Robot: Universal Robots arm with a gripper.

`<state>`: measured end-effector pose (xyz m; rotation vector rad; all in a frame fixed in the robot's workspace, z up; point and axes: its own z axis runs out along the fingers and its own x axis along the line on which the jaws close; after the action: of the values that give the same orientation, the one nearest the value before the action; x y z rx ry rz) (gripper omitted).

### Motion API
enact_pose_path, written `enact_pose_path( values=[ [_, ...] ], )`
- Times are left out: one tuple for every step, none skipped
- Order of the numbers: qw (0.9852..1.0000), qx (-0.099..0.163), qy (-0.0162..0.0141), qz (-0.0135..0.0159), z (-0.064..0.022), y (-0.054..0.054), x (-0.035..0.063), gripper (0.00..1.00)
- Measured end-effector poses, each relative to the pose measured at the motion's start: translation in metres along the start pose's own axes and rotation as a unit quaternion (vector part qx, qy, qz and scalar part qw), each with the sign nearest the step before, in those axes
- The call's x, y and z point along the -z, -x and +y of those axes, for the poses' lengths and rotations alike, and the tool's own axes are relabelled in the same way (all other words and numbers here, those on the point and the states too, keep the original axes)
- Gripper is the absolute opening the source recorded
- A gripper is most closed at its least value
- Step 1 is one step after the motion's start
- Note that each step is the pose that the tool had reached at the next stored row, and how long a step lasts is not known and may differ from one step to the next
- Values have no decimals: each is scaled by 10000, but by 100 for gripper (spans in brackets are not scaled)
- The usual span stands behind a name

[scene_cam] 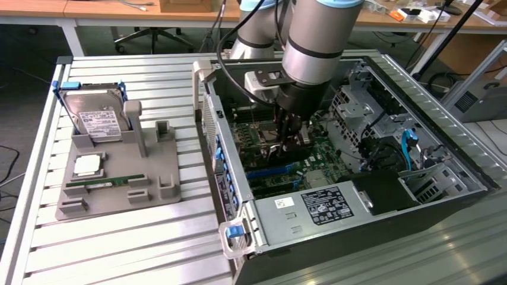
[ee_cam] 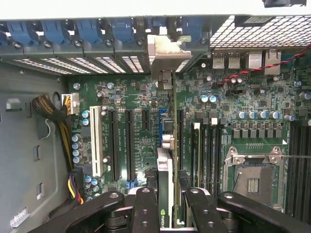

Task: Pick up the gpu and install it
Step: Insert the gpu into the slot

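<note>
Gripper is clamped on the gpu edge-on above the motherboard; I'd keep it square to the slot.

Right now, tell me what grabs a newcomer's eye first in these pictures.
The gripper reaches down into the open computer case, shut on the gpu, held edge-on above the motherboard slots. On the exterior view's left, a grey holder carries a hard drive.

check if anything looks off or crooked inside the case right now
Nothing stands out. The hand holds the gpu edge-on over the motherboard inside the computer case, its bracket end toward the rear slot covers. No loose or damaged parts show.
</note>
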<state>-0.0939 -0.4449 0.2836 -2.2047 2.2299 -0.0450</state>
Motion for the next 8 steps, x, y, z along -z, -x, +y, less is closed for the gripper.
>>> enact_pose_path(
  values=[
    [10000,0,0,-23,0,0,-1,27],
    [10000,-1,0,-43,0,0,-1,27],
    [10000,-1,1,-69,0,0,-1,27],
    [10000,-2,0,-74,0,0,-1,27],
    [10000,-2,0,-75,0,-1,-1,27],
    [10000,-2,0,-75,0,-3,-1,27],
    [10000,-1,0,-75,-1,-19,-1,27],
    [10000,-1,1,-74,0,-27,-1,27]
  ],
)
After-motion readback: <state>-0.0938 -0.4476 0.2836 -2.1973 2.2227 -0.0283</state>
